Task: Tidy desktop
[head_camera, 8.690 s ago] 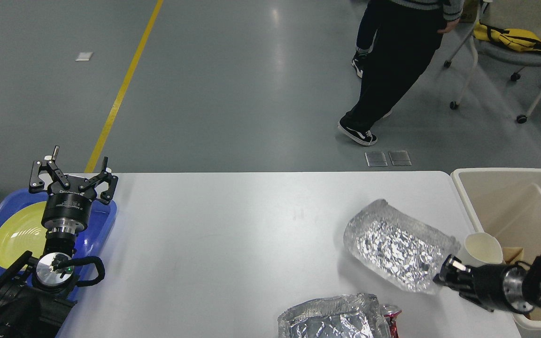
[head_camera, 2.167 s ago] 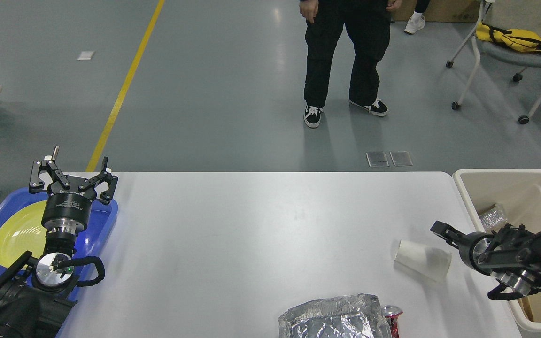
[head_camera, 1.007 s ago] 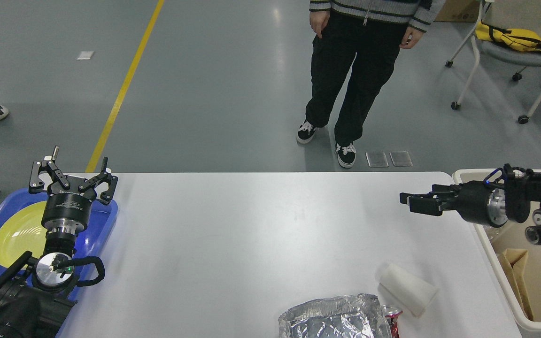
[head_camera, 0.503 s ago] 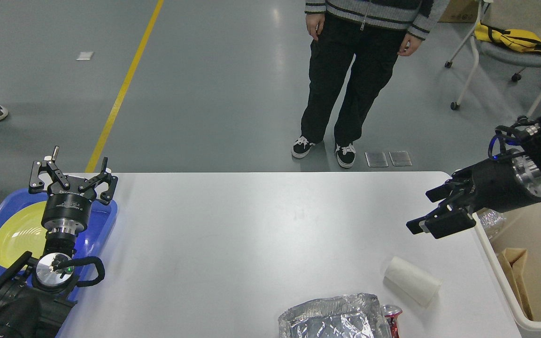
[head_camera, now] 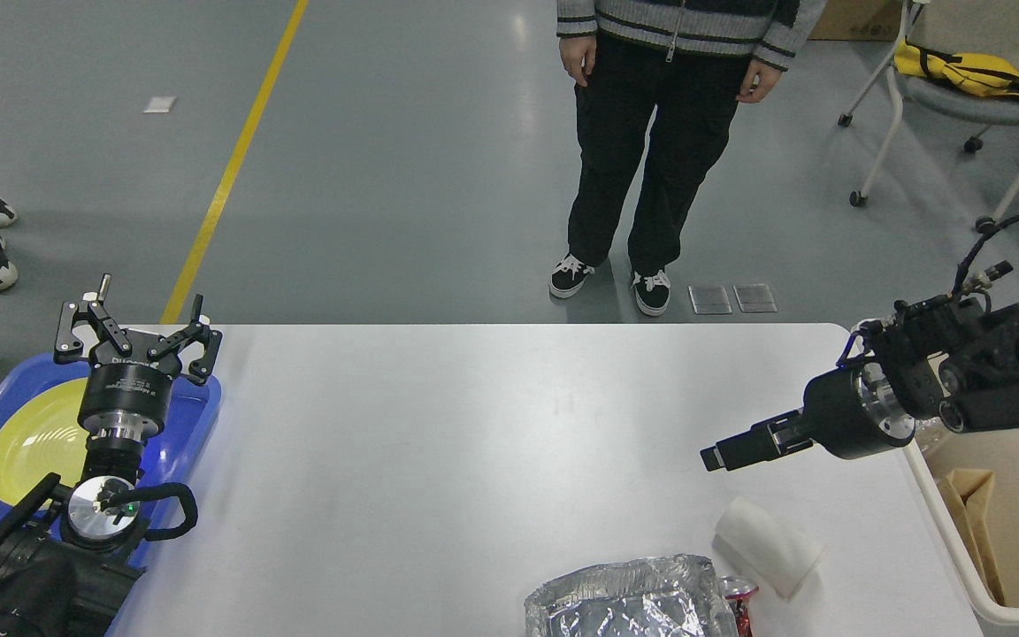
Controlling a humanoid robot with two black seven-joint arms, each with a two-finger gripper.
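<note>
The white desktop [head_camera: 474,460] spans the foreground with a paper cup [head_camera: 766,556] lying tipped beside crumpled foil [head_camera: 624,602]. The right gripper [head_camera: 722,456], fingers together and empty, has swung back from the beige bin [head_camera: 961,575] toward the cup, likely the next pickup. The left gripper [head_camera: 134,341] hangs spread open above the blue tray [head_camera: 200,411].

**Surface and Material Findings**

The desktop [head_camera: 474,425] is noted as smooth, matt white. Crinkled, shiny foil [head_camera: 624,602] is recorded at the near edge. The cup [head_camera: 766,544] appears to be matt white paper. The tray [head_camera: 200,407] is glossy blue plastic; the bin [head_camera: 943,522], plain beige plastic.
</note>
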